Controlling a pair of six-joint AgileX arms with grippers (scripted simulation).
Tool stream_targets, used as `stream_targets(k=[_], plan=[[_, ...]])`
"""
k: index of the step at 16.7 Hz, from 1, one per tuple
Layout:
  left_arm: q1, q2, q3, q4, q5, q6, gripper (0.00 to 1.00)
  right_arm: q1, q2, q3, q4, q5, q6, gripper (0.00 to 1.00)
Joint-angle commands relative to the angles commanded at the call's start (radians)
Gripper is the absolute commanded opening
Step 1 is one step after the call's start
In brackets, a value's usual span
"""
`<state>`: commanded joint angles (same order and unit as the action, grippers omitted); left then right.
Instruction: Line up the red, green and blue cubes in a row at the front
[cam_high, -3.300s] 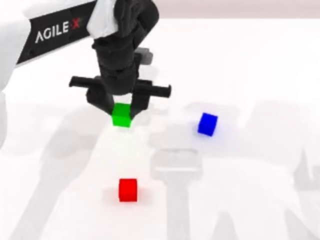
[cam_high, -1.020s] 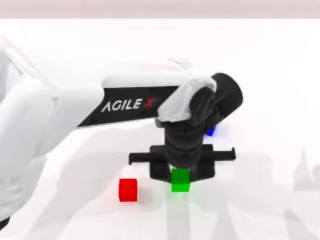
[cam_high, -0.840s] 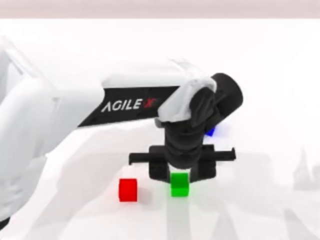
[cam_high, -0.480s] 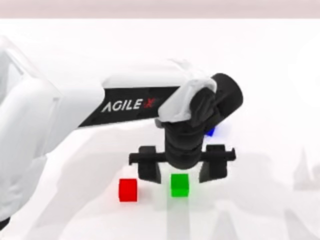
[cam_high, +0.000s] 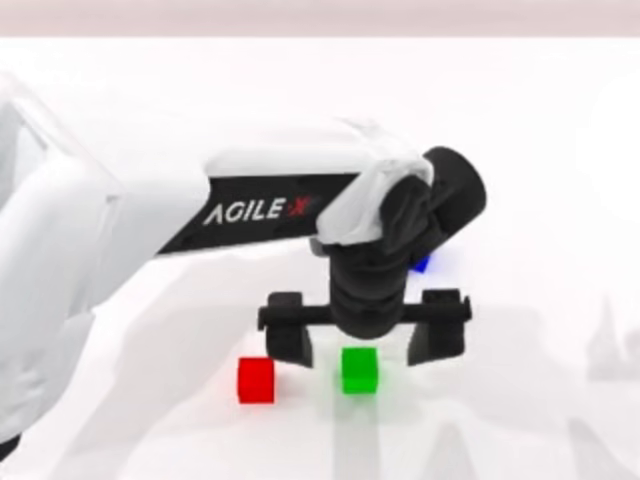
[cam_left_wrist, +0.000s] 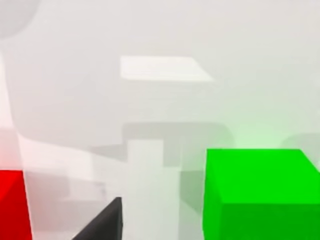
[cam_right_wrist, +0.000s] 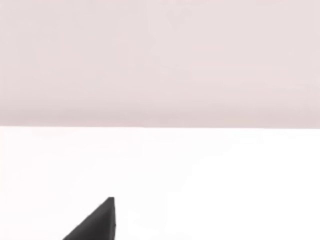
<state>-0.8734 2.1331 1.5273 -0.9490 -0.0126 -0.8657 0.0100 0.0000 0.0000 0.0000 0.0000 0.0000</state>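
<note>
My left gripper (cam_high: 363, 343) hangs open at the front of the table, its fingers (cam_high: 287, 343) standing either side of and just behind the green cube (cam_high: 359, 370), apart from it. That cube rests on the table and fills the left wrist view's corner (cam_left_wrist: 257, 195). The red cube (cam_high: 256, 380) sits to its left in the same front line, also at the left wrist view's edge (cam_left_wrist: 12, 205). Only a corner of the blue cube (cam_high: 421, 263) shows behind the left wrist. My right arm is out of the top view; its wrist view shows one dark fingertip (cam_right_wrist: 100, 222) over bare table.
The left arm's white link (cam_high: 250, 210) reaches across the table's middle from the left. The back edge of the table (cam_right_wrist: 160, 127) shows in the right wrist view, with a pale wall beyond.
The left gripper carried the green cube from the middle to the front, next to the red one, then opened its fingers and let it go. The cube now rests free.
</note>
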Motion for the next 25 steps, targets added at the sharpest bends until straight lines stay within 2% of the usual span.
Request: stream_targets(k=[3, 9, 16, 20, 25], plan=[[0.002, -0.01, 0.036, -0.042, -0.001, -0.003, 1.0, 0.0, 0.0, 0.0, 0.0, 0.0, 0.0, 1.0], [0.015, -0.068, 0.172, -0.243, -0.001, -0.006, 1.0, 0.0, 0.0, 0.0, 0.0, 0.0, 0.0, 1.0], [0.026, -0.095, 0.149, -0.227, -0.002, -0.002, 1.0, 0.011, 0.03, 0.03, -0.022, -0.002, -0.011, 1.0], [0.117, -0.267, -0.005, -0.127, -0.009, 0.02, 1.0, 0.065, 0.217, 0.215, -0.147, -0.006, -0.075, 1.0], [0.313, -0.697, -0.353, 0.095, -0.016, 0.111, 1.0, 0.166, 0.686, 0.65, -0.413, -0.002, -0.209, 1.0]])
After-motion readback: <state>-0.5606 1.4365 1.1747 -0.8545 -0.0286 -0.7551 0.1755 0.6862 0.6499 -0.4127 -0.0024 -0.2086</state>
